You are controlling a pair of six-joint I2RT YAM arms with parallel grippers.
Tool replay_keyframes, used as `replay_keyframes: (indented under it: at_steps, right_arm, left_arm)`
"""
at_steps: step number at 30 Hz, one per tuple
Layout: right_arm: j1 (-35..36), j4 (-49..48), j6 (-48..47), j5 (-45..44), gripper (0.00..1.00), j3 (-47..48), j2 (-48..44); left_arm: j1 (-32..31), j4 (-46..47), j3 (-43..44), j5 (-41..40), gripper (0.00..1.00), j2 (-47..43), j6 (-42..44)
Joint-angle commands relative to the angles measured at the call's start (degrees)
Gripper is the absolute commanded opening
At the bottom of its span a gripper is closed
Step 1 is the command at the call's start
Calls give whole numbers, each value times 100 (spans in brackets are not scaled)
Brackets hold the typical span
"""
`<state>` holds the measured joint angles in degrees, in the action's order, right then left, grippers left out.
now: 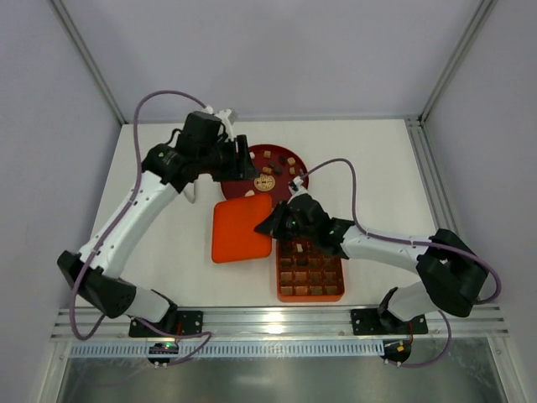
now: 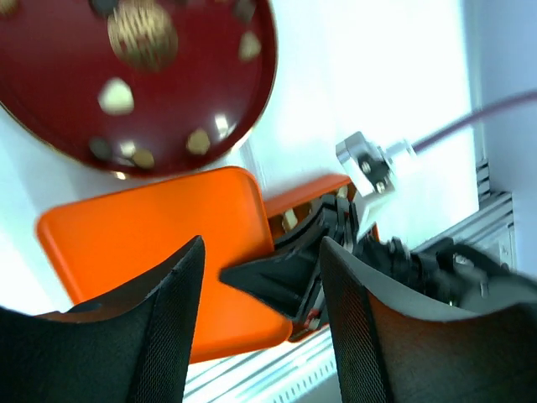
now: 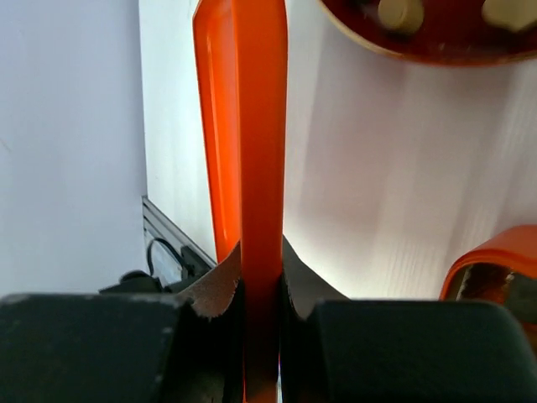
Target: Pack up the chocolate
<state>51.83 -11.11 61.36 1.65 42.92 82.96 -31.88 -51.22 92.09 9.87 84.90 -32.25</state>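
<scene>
While the right gripper pinched the right edge of the orange-red lid in the top view, the left gripper hung over the near-left rim of the dark red plate. The chocolate sat in two places. Small brown and cream bits lay scattered on the plate, beside one bigger round gold-patterned piece. A few pieces sat in the mostly empty visible cells of the orange-red gridded tray, whose far row was hidden by the right gripper. The lid was held left of the tray above the white table.

In the left wrist view the left gripper had its fingers well apart with nothing gripped. Below them were the lid and the right gripper on its edge. The plate showed blurred chocolate, pale and tan, rounded or angular. A strip of the tray showed past the lid.

In the right wrist view the right gripper was clamped tight on the lid, seen edge-on, with both pads touching it. Two cream chocolate pieces lay on the plate at top right. A tray corner showed at lower right.
</scene>
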Motion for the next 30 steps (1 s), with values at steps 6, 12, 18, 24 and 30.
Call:
replay_keyframes:
  at_steps: [6,12,18,24,30]
  right_arm:
    - [-1446,1382,-379,1065,4,683,-1070]
    - [-1826,2367,-564,1470,4,1262,-1343]
    - [-2309,3044,-669,1830,4,1763,-1484]
    - [-2581,4160,-933,1786,4,2704,-1414]
    - [-2722,4688,-1003,1769,4,3249,-1510]
  left_arm:
    - [-492,515,-313,-1239,68,-1579,1895]
    - [-2048,1796,-1535,-2915,75,-2346,3038]
    - [-3710,3114,-2379,-4571,80,-2417,4102]
    - [-4212,4795,-3309,-4434,84,-2548,5482]
    - [-4529,6782,-4041,-4309,94,-2374,7117]
